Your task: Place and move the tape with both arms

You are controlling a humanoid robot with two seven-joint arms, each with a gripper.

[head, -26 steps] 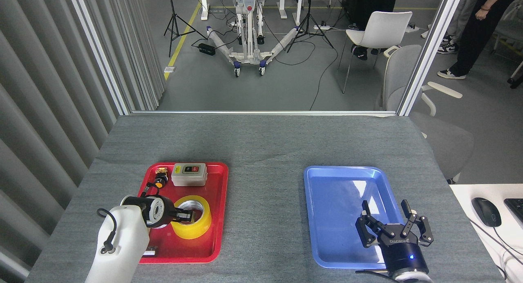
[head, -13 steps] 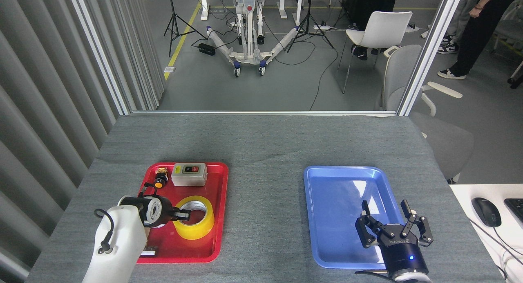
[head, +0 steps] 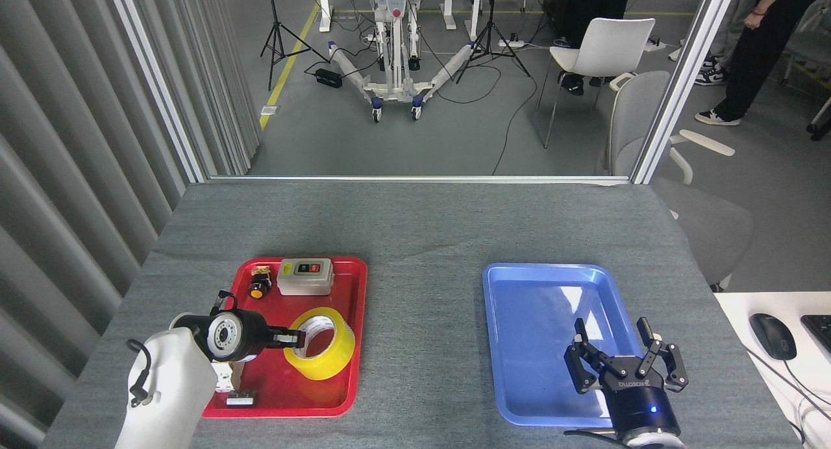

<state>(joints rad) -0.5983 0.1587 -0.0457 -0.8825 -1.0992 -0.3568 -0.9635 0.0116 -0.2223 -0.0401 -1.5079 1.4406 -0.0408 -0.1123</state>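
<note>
The tape [head: 336, 357], a yellow roll with a white core, is tilted in the red tray [head: 347, 292] at the table's near left. My left gripper [head: 293, 338] reaches in from the left and is shut on the roll's left wall, one finger inside the core. The roll looks raised on its right side. Over the near end of the blue tray [head: 539, 306], which holds nothing, my right gripper [head: 613, 337] points away from me with its fingers spread open.
A grey switch box [head: 305, 277] and a small yellow-capped push button [head: 258, 287] sit at the red tray's far end. A small part [head: 239, 399] lies at its near edge. Slatted wall on the left. A white desk with a mouse [head: 772, 335] stands at the right.
The left gripper has drawn back to the left while the tape tipped up and shifted right. The red tray with its box slid slightly right. The right gripper has not moved.
</note>
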